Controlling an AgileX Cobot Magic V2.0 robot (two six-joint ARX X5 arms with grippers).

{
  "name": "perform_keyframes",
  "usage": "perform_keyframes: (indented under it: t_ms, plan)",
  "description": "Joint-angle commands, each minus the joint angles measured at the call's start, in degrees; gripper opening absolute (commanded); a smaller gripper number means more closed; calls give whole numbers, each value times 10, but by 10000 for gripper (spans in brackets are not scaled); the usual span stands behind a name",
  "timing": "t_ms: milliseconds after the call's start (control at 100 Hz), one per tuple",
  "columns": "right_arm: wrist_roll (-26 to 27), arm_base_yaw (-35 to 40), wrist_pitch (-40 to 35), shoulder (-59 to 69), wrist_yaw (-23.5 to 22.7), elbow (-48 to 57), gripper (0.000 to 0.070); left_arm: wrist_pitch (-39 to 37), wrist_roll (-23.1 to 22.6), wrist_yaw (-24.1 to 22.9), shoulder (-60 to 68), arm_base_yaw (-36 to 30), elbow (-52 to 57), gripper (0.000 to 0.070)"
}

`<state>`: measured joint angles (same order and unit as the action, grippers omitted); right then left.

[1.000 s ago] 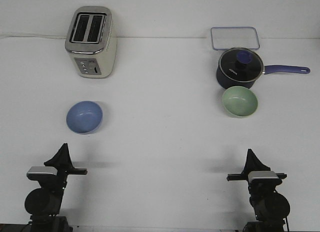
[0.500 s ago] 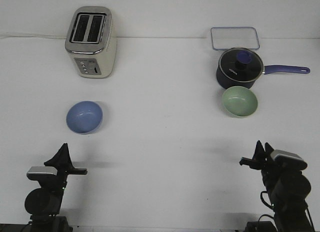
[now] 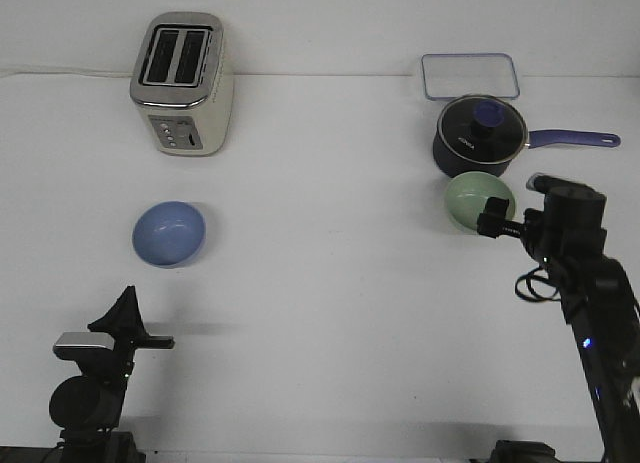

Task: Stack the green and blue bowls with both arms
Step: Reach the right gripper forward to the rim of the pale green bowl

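**Right arm at the green bowl, blue bowl alone on the left**

While the green bowl sits on the white worktop, the right end effector hangs at that bowl's near right rim, its dark tip overlapping the rim's edge in the front view; whether it touches cannot be told. Its fingers are too dark and foreshortened to show their spread, and nothing can be seen held in them. Just beyond the right end effector and the green bowl stands a dark navy saucepan with a glass lid, its long handle pointing right, and beyond that a clear rectangular container.

The blue bowl rests upright and alone, well apart from the green bowl, ahead of the left end effector. That end effector is low at the worktop's near edge, pointing up and forward, holding nothing; how far apart its fingers stand cannot be told from here. Farther beyond the blue bowl stands a cream and silver toaster.
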<state>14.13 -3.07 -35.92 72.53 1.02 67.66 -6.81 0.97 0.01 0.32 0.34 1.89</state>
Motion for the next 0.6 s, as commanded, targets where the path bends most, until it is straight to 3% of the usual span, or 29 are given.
perform_keyframes:
  t_ms: [0, 450, 590]
  plan:
    - [-24, -9, -8, 64, -2, 37, 614, -6, 2, 0, -1, 0, -11, 15]
    - [-34, -52, 16, 304, -41, 119, 611, -6, 2, 0, -1, 0, -11, 15]
    - [-34, -56, 34, 329, -52, 119, 565, -6, 2, 0, -1, 0, -11, 15]
